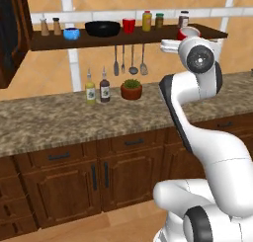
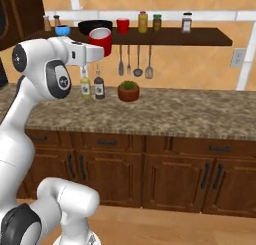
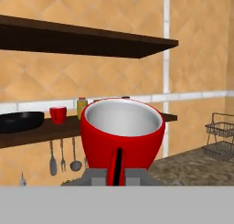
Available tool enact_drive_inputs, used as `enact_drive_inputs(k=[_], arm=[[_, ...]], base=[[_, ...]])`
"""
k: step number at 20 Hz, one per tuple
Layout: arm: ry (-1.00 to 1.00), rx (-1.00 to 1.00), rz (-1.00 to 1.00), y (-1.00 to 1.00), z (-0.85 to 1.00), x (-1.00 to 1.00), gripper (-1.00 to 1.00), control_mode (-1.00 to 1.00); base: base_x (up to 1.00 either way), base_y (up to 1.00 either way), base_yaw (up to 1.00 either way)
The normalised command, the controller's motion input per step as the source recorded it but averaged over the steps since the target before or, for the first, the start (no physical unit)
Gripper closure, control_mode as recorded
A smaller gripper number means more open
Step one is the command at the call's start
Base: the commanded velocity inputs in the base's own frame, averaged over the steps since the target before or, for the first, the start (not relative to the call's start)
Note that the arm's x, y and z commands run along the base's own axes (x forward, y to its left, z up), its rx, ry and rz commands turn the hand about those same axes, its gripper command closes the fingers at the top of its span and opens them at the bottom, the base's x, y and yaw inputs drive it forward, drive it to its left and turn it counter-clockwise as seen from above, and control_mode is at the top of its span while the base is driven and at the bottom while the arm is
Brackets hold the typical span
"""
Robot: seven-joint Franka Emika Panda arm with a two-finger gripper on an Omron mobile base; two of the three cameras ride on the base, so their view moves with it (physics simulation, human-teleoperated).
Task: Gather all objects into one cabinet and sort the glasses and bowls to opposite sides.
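here the arm rises from the base, bends at the elbow and reaches forward at about shelf height, with the hand held roughly level and pointing toward the wall. the gripper (image 3: pixel 117 166) is pinching a red cup (image 3: pixel 122 135) by its near wall, one finger inside the rim and one outside, so the cup stands upright at the fingertips with its pale inside showing. in the right base view this held cup (image 2: pixel 100 41) hangs in front of the shelf (image 2: pixel 210 36), apart from it and about level with the plank; in the left base view it peeks out behind the wrist (image 1: pixel 188 33).

on the shelf, from the left, sit two small shakers (image 1: pixel 50 26), the blue bowl (image 1: pixel 71 33), the wide black bowl (image 1: pixel 103 28) and a second red cup (image 1: pixel 129 25), then a yellow jar (image 1: pixel 147 20), a green-lidded jar (image 1: pixel 159 20) and another jar (image 1: pixel 184 19). the bowls are just beside each other, and the shelved cup stands just right of the black bowl.

below, utensils (image 1: pixel 129 60) hang under the plank, and two bottles (image 1: pixel 97 88) and a potted plant (image 1: pixel 131 90) stand on the counter (image 1: pixel 44 122).
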Motion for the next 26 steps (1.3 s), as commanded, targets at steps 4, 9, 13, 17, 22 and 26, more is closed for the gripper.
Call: enact_drive_inputs(k=[4, 9, 13, 17, 22, 26], arm=[[0.0, 0.0, 0.0, 0.0, 0.0, 0.0, 1.0, 1.0], [0.0, 0.0, 0.0, 0.0, 0.0, 0.0, 1.0, 1.0], [0.0, 0.0, 0.0, 0.0, 0.0, 0.0, 1.0, 1.0], [0.0, 0.0, 0.0, 0.0, 0.0, 0.0, 1.0, 1.0], [0.0, 0.0, 0.0, 0.0, 0.0, 0.0, 1.0, 1.0], [0.0, 0.0, 0.0, 0.0, 0.0, 0.0, 1.0, 1.0]], base=[[0.29, -0.39, 0.0], [0.41, 0.01, 0.0], [0.27, 0.0, 0.0], [0.11, 0.0, 0.03], [0.4, 0.04, 0.12], [0.03, 0.0, 0.02]])
